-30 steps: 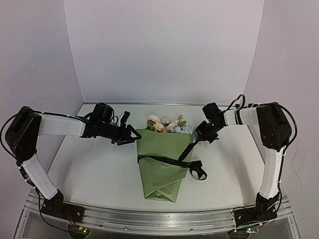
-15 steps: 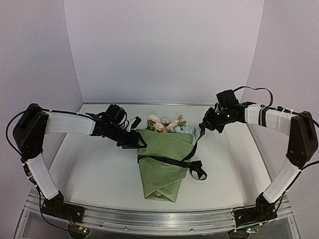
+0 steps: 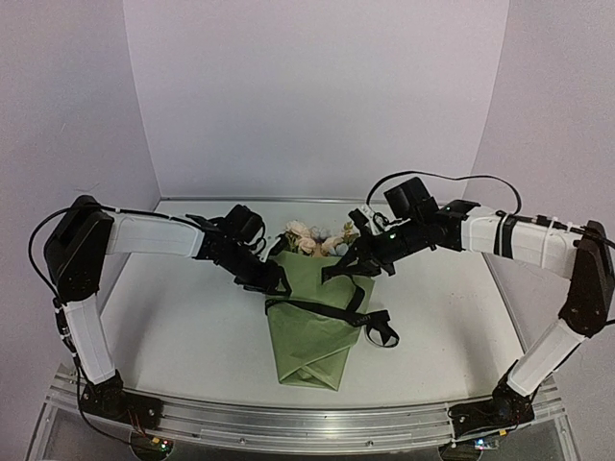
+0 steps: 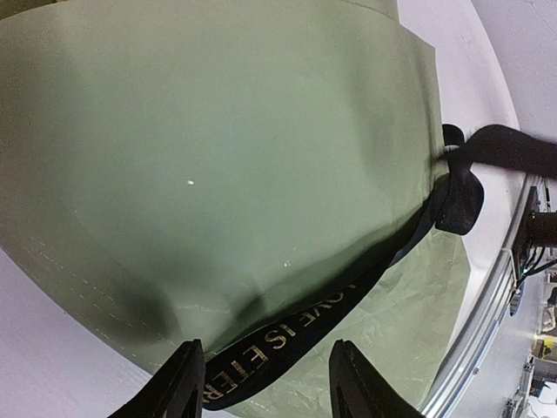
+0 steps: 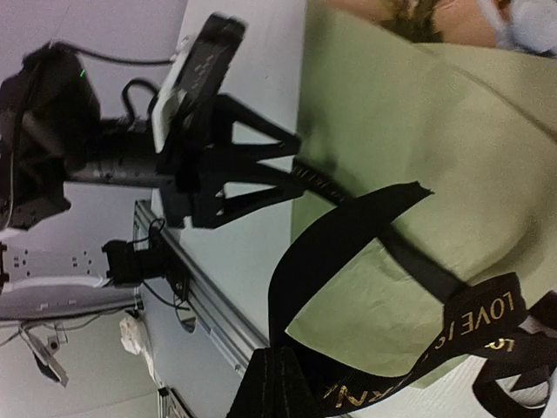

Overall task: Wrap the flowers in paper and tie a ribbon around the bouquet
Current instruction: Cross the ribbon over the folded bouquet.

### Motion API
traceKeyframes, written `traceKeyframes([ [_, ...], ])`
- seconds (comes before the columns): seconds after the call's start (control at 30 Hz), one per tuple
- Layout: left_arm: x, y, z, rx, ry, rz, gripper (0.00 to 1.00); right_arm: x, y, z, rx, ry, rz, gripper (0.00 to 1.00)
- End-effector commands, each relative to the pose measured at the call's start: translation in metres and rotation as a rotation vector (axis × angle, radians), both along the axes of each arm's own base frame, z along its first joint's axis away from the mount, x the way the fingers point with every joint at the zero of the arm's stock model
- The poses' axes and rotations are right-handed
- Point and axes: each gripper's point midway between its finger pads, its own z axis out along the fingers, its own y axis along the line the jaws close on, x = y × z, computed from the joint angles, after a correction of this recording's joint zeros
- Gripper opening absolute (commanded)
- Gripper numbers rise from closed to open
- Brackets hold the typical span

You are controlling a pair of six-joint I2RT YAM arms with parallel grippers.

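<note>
While the bouquet (image 3: 312, 336) lies on the table (image 3: 192, 336) with its blooms toward 12 o'clock, the right gripper (image 3: 348, 265) is fully closed on the ribbon (image 3: 307, 305) and holds one end raised, probably for crossing. The left gripper (image 3: 275, 286), half spread at 9 o'clock, straddles the band without pinching it, likely to steady it.

White table (image 3: 173, 336), pale lilac walls (image 3: 317, 96), metal rail (image 3: 288, 420) along near edge.

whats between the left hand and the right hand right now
In the top view, the wide end of the bouquet lies between the left hand and right hand, with the ribbon slanting across its paper.
</note>
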Motion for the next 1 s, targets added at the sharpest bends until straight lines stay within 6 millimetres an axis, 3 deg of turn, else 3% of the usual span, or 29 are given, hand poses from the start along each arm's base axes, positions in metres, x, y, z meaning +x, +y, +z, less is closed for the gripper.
traceKeyframes([
  [0.0, -0.005, -0.011, 0.004, 0.01, -0.021, -0.07, 0.51, -0.032, 0.025, 0.039, 0.102, -0.045, 0.161, 0.0],
  [0.2, -0.009, -0.014, -0.004, 0.038, -0.012, -0.096, 0.51, -0.054, 0.04, 0.032, 0.108, -0.023, 0.243, 0.0],
  [0.33, -0.009, -0.014, -0.011, 0.066, -0.008, -0.103, 0.45, -0.063, 0.049, 0.025, 0.103, 0.0, 0.278, 0.0],
  [0.73, -0.001, -0.014, -0.012, 0.096, -0.037, -0.089, 0.09, -0.063, 0.063, -0.02, 0.02, 0.054, 0.29, 0.0],
  [0.97, 0.002, -0.019, 0.002, 0.061, -0.061, -0.087, 0.0, -0.06, 0.068, -0.053, -0.048, 0.103, 0.267, 0.0],
])
